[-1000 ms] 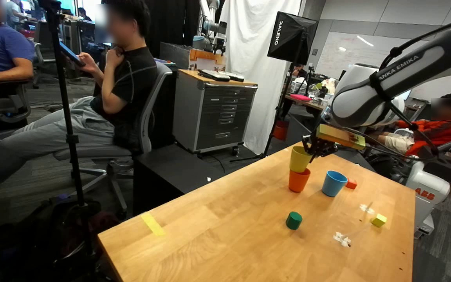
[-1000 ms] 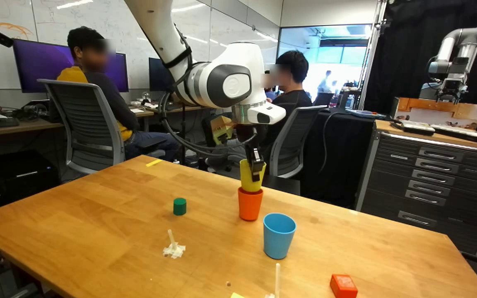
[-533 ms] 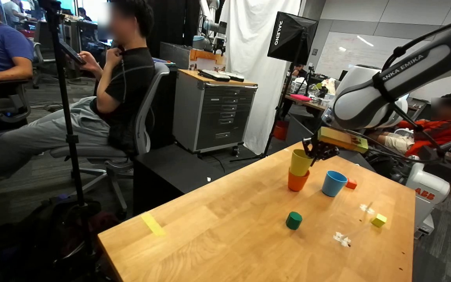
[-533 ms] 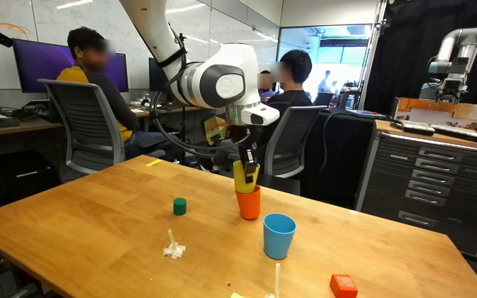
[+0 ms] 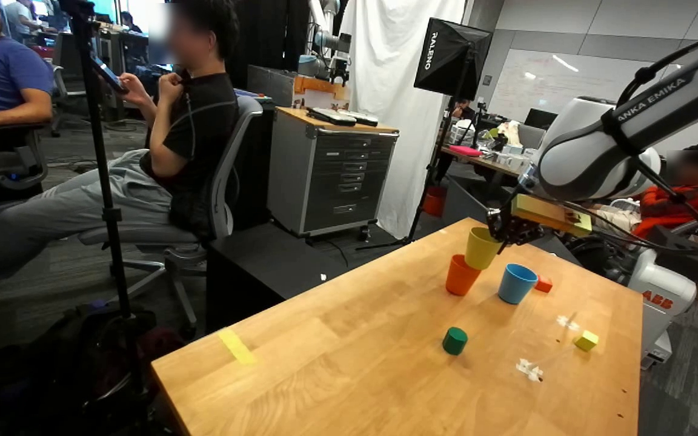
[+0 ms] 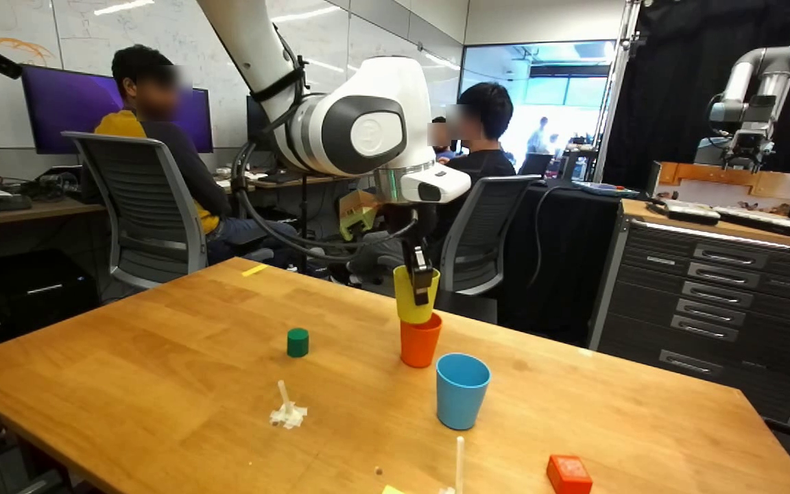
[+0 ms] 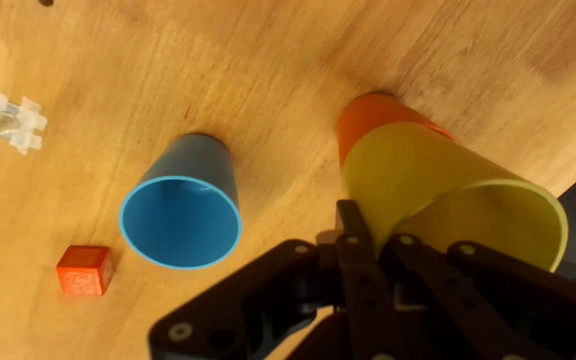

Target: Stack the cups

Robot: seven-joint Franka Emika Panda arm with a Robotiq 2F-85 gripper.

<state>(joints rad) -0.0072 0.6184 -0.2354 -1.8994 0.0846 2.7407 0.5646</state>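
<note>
The yellow cup [image 5: 481,249] hangs with its mouth up, and my gripper [image 6: 421,295] is shut on its wall. In the wrist view one dark finger [image 7: 352,220] lies outside the yellow cup [image 7: 408,155]; the other goes into its mouth, tip hidden. Its base overlaps the rim of the orange-red cup [image 5: 461,278], which stands on the table. The base sits off-centre, toward the blue cup side; whether they touch I cannot tell. A blue cup [image 6: 462,391] stands upright close by, its mouth showing nothing inside in the wrist view.
A green block [image 6: 297,342] stands on the table [image 6: 182,384]. Beyond the blue cup lies a red block [image 7: 85,270], and a small yellow block [image 5: 586,340] is farther off. A thin taped peg [image 6: 286,415] sticks up. The table's edge runs close behind the orange-red cup.
The yellow cup first dipped at the orange-red cup's mouth, then shifted sideways off its centre with my arm. The orange-red cup has slid slightly. The blue cup has not moved.
</note>
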